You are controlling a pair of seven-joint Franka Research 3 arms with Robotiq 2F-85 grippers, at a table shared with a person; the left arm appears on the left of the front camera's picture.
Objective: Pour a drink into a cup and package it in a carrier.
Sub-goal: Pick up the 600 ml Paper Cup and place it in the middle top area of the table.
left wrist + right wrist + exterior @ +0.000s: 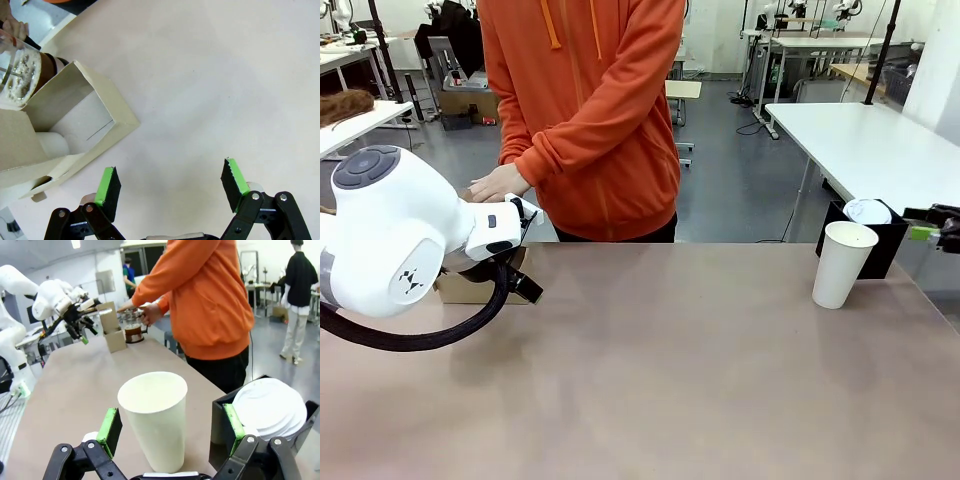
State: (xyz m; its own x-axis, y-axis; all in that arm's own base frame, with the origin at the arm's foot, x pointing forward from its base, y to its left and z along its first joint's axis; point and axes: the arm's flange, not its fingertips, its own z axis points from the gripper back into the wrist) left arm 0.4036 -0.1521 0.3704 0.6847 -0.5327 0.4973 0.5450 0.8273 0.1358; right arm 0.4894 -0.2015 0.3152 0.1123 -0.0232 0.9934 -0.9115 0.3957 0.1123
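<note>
A: Front view: where is the cup (844,263)?
B: Upright on the counter (670,380), at the right, white and tapered. Thin paper, I'd judge: light, easily crushed. Take it mid-wall, gently.
A: Left wrist?
B: Left end effector (170,175) is spread wide over bare counter, beside the brown cardboard carrier (107,97). The drink (48,64) stands just beyond it.
A: Right wrist?
B: Right end effector (171,420) gapes, holding nothing. The cup is just ahead, lidless and empty.
</note>
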